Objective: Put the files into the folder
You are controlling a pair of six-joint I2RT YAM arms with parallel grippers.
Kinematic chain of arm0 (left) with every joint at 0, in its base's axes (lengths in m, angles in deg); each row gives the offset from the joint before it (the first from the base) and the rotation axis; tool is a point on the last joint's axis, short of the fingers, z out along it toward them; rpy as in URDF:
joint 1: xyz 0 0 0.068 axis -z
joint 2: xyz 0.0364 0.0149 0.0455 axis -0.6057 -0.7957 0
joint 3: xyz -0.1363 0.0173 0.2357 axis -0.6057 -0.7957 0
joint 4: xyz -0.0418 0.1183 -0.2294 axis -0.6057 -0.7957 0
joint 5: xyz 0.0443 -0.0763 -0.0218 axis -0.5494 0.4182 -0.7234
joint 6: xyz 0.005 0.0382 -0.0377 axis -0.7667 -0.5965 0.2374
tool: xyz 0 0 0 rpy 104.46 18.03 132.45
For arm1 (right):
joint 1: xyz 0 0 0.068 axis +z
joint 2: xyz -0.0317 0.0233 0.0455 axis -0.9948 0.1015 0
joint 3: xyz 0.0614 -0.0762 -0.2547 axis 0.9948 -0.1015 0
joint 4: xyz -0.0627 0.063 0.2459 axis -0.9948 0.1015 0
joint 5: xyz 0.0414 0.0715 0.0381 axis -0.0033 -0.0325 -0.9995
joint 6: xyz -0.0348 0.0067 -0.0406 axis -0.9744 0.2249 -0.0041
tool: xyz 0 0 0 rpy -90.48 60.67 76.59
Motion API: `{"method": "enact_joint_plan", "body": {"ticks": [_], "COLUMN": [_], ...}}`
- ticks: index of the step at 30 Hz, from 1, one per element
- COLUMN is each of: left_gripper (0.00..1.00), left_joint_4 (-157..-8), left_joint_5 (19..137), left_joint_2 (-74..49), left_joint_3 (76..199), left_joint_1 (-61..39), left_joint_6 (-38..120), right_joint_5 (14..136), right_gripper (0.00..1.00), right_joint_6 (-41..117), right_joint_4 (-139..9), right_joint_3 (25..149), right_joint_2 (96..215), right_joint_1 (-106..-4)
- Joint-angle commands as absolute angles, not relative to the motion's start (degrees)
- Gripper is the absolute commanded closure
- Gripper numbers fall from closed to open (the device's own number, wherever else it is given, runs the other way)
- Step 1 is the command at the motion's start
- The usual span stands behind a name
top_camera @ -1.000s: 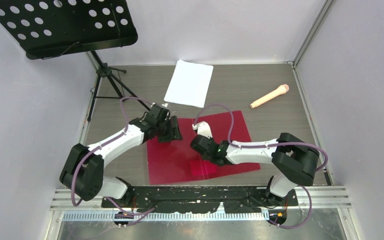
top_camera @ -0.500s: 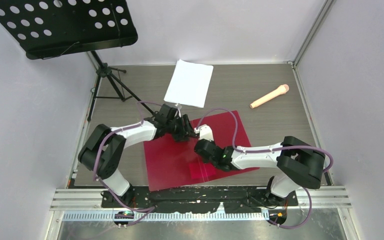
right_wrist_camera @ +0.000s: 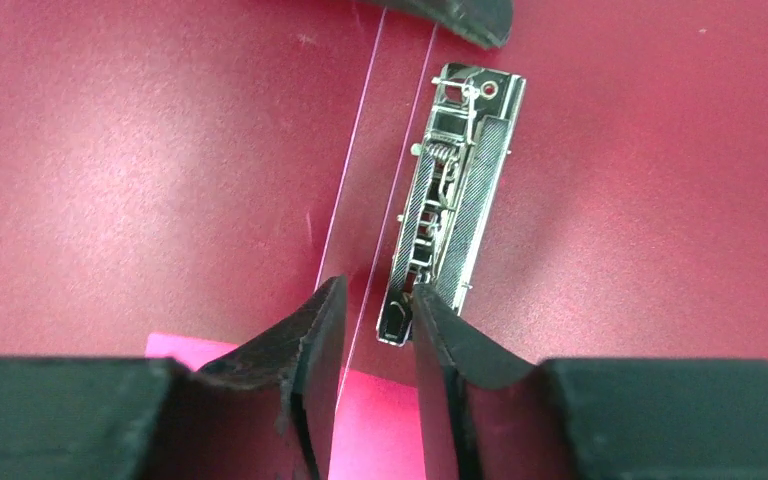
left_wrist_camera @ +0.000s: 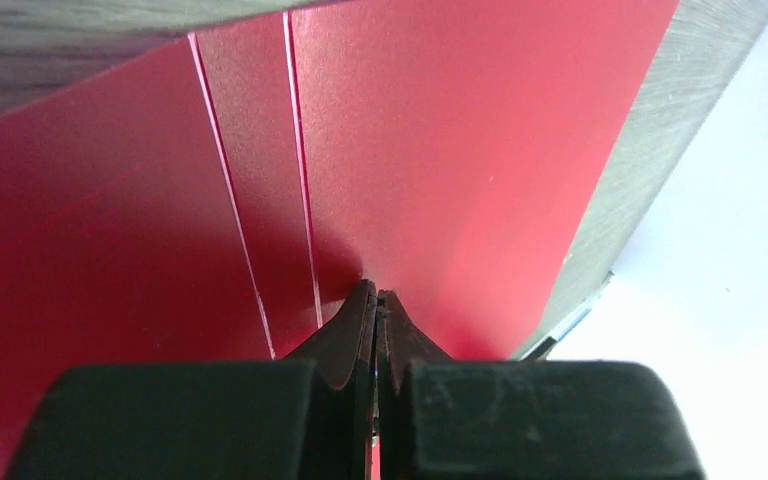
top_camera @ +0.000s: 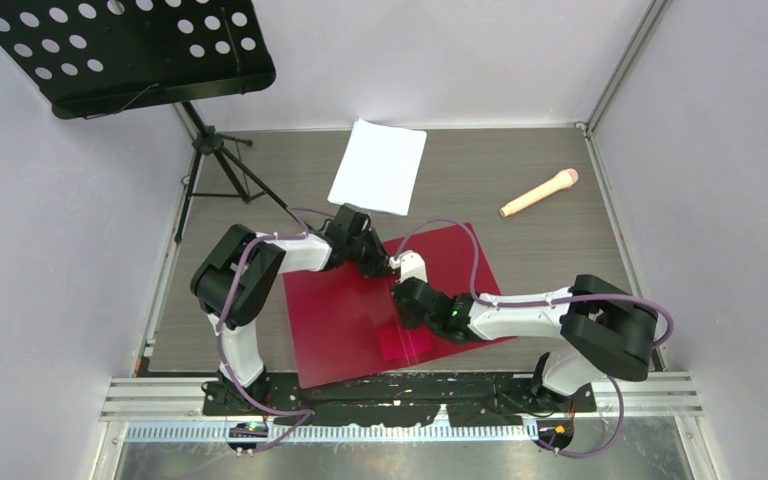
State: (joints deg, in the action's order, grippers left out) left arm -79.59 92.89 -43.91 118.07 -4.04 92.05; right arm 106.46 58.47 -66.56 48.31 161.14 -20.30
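The dark-red folder point(top_camera: 350, 325) lies open and flat on the table, its metal spine clip point(right_wrist_camera: 450, 200) and pink patch point(right_wrist_camera: 380, 420) showing. Behind it rest the files point(top_camera: 377, 167), a thin stack of white sheets. My left gripper point(top_camera: 375, 262) is shut with nothing between its fingers, tips down on the folder point(left_wrist_camera: 480, 150) beside the spine creases near its far edge. My right gripper point(right_wrist_camera: 378, 300) hovers low over the folder point(right_wrist_camera: 160, 150), narrowly open, its tips at the clip's near end.
A beige microphone point(top_camera: 540, 192) lies at the back right of the table. A black music stand point(top_camera: 120, 50) on a tripod point(top_camera: 215, 160) stands at the back left. Walls close in the table on three sides.
My left arm swung right onto the folder's spine area and its jaws closed. My right gripper shifted slightly along the spine and opened a little.
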Motion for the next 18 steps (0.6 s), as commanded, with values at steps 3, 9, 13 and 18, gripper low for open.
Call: {"method": "enact_joint_plan", "body": {"ticks": [3, 9, 13, 18], "left_gripper": [1.00, 1.00, 1.00, 1.00], "left_joint_4": [-100.9, -104.5, -104.6, -105.3], "left_joint_5": [78.1, 75.2, 75.1, 74.8], "left_joint_2": [-44.7, -46.2, -46.6, -46.5], "left_joint_3": [124.2, 124.8, 124.8, 125.4], "left_joint_1": [-2.6, -2.1, -1.8, -1.7], "left_joint_6": [89.1, 89.2, 89.4, 89.4], "right_joint_5": [95.0, 82.6, 79.0, 84.3], "right_gripper": [0.49, 0.51, 0.70, 0.93], "right_joint_6": [60.6, 64.3, 64.9, 65.1], "right_joint_4": [-64.9, -64.9, -64.3, -58.9], "right_joint_3": [46.0, 43.4, 44.7, 48.3], "right_joint_2": [154.4, 145.3, 144.1, 149.6], "right_joint_1": [-24.7, -33.3, -35.7, -34.0]}}
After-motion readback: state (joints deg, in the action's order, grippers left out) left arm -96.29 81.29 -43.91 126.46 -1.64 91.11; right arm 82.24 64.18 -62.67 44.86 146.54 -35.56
